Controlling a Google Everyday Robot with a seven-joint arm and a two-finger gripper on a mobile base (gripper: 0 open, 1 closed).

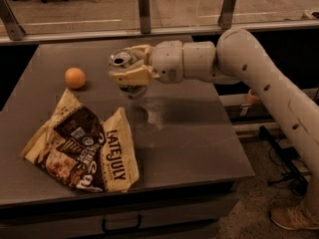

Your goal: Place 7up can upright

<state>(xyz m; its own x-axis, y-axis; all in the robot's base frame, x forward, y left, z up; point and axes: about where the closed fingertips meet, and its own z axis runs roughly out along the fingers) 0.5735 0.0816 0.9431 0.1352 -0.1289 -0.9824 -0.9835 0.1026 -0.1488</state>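
- Gripper [129,71] sat just left of frame centre, in the upper half, at the end of a pale arm [249,68] reaching in from the right.
- Jaws were clamped on the can [121,59]; one finger behind it, one across its side.
- Can was held off the table [199,138], tilted, its open top facing the upper left of the frame. Its lower end showed below the gripper.
- A pale blurred patch lay on the table directly beneath the can.
- Orange ball [75,77] rested on the table at upper left, well apart from the can.
- Crumpled snack bag [84,148] lay flat at lower left, near the table's front edge.
- Shoe [294,217] on the floor at lower right.
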